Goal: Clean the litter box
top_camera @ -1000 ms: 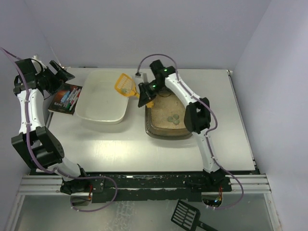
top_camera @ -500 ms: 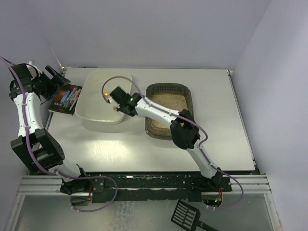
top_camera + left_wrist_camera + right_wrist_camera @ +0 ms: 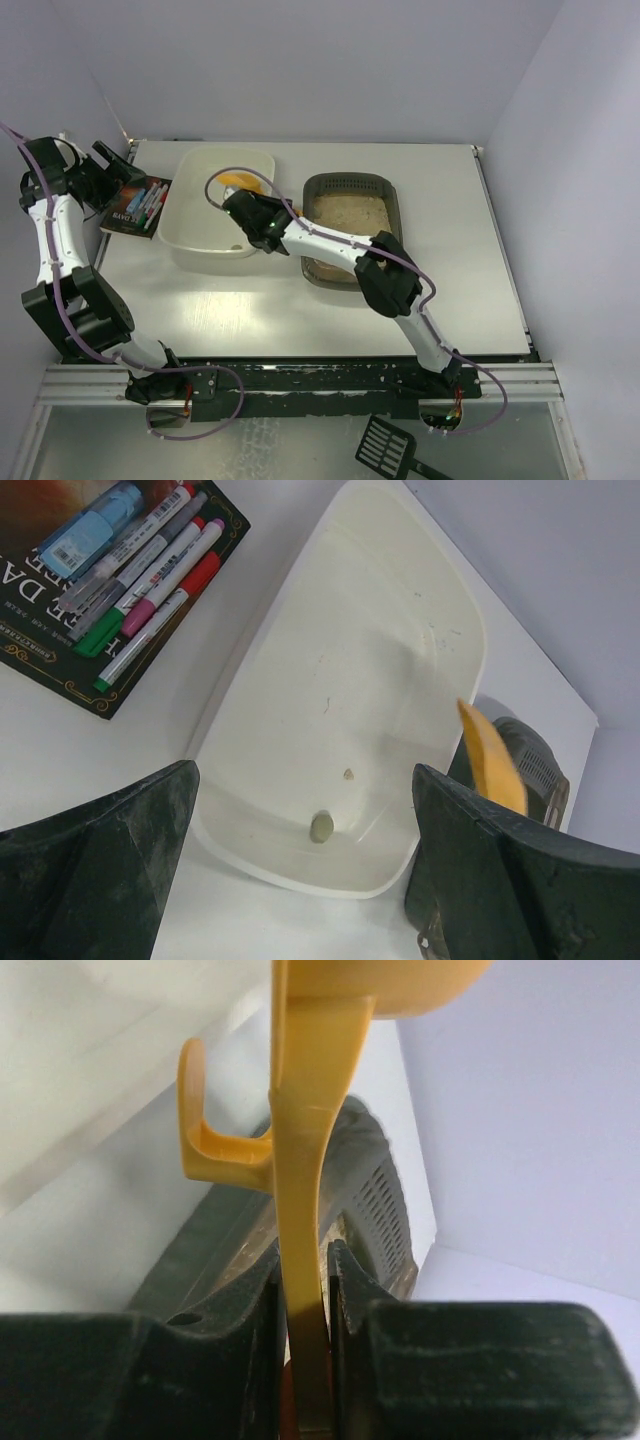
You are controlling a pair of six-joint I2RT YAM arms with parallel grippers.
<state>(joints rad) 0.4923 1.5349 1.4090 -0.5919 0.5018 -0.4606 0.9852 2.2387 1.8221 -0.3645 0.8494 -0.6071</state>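
Note:
The litter box (image 3: 352,187) is a dark brown tray with beige litter, right of centre; my right arm crosses its near left part. It also shows in the left wrist view as litter box (image 3: 535,765) and in the right wrist view as litter box (image 3: 375,1185). My right gripper (image 3: 256,203) is shut on the handle of a yellow scoop (image 3: 239,181), held tilted over the white tub (image 3: 200,232). The scoop handle (image 3: 300,1200) stands pinched between the jaws of the right gripper (image 3: 305,1260). One grey-green lump (image 3: 321,827) lies in the tub (image 3: 300,630). My left gripper (image 3: 112,160) is open at the far left.
A dark book (image 3: 125,212) with several markers (image 3: 150,565) on it lies left of the tub. A black slotted scoop (image 3: 385,446) rests below the table's near edge. Walls close in the table at the back and right.
My right arm has swung the yellow scoop left from the litter box's edge to over the white tub and tipped it. My left gripper has drawn slightly left, still open.

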